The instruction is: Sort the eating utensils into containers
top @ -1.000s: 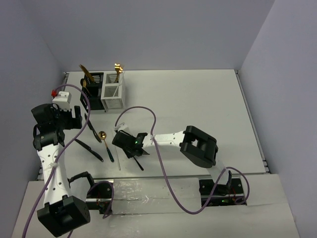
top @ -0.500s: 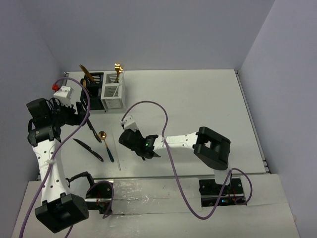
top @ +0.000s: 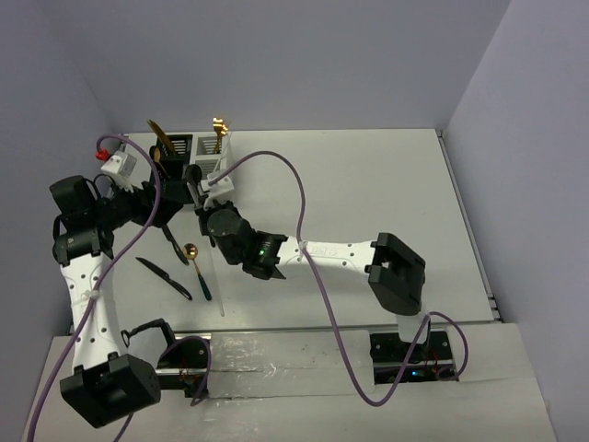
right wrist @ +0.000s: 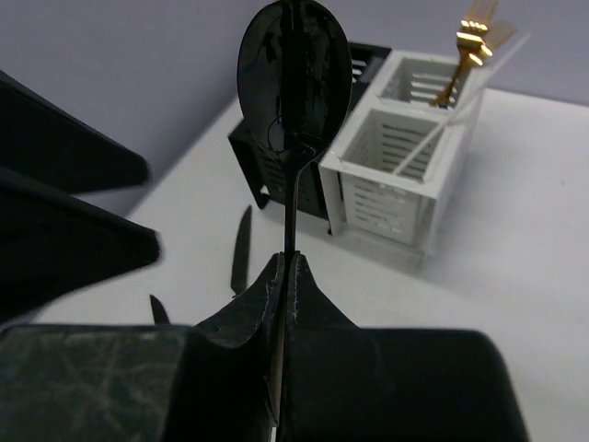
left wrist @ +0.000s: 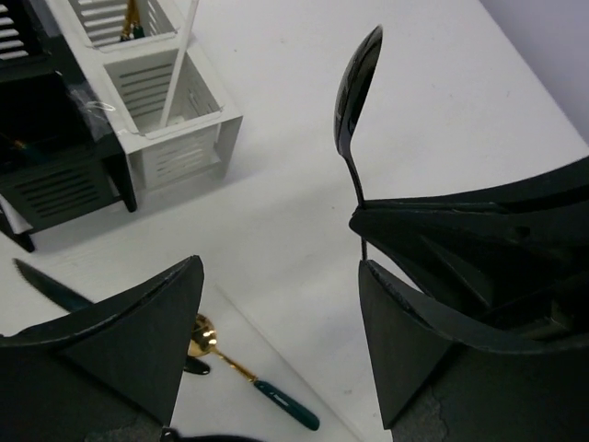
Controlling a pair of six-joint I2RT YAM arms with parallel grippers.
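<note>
My right gripper (right wrist: 285, 262) is shut on the handle of a black spoon (right wrist: 294, 69), which stands upright with its bowl on top. In the top view the right gripper (top: 204, 208) holds this black spoon (top: 191, 180) just in front of the containers, a black caddy (top: 175, 150) joined to a white caddy (top: 213, 158). My left gripper (left wrist: 281, 267) is open and empty, close to the left of the held spoon (left wrist: 357, 83). A gold spoon with a green handle (left wrist: 241, 370), a black knife (top: 164, 276) and a white stick (top: 219, 284) lie on the table.
Gold forks (right wrist: 474, 37) and a white stick (right wrist: 433, 133) stand in the white caddy (right wrist: 405, 175). A gold knife (top: 158, 134) leans out of the black caddy (right wrist: 276, 166). Another black knife (right wrist: 241, 249) lies before it. The left wall is near my left arm.
The right arm has lifted the black spoon and swung it up and left, toward the caddies. My left gripper has moved up and right, close to the spoon, and its jaws have narrowed slightly.
</note>
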